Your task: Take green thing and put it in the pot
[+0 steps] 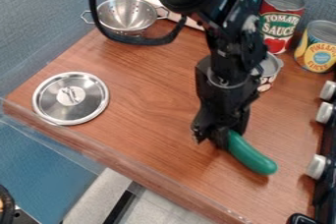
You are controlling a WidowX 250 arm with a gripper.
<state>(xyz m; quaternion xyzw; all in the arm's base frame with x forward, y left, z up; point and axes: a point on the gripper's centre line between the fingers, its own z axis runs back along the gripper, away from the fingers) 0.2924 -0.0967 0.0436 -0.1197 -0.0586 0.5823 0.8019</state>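
- Green thing [252, 155]: near right part of worktop [138, 85], slanting from the jaws toward near right.
- Lid [54, 89]: left, flat, knob side up; probably parked there to keep it out of the arm's way.
- Metal colander [118, 17]: far left, upright, mouth up, so it could take the thing from above; may be the "pot" meant, can't be sure.
- Gripper [215, 138]: right of center, hanging down over the thing's far left end, likely to take it by that end and leave the rest sticking out. Can't tell if the jaws are spread or pinching it.
- Small food tin [270, 66]: far right, partly behind the arm, other candidate for the drop; narrow, so the thing would probably have to go in end first.
- Red can [278, 27], yellow can [319, 48]: far right, upright, likely just backdrop; could get bumped if the move swings wide.
- Look of the thing, left to right: far left end darker and partly hidden at the jaws; middle smooth, plain, long, slightly curved; near right end rounded, blunt, with soft shine. Cucumber-like, probably toy plastic, may roll if let go.
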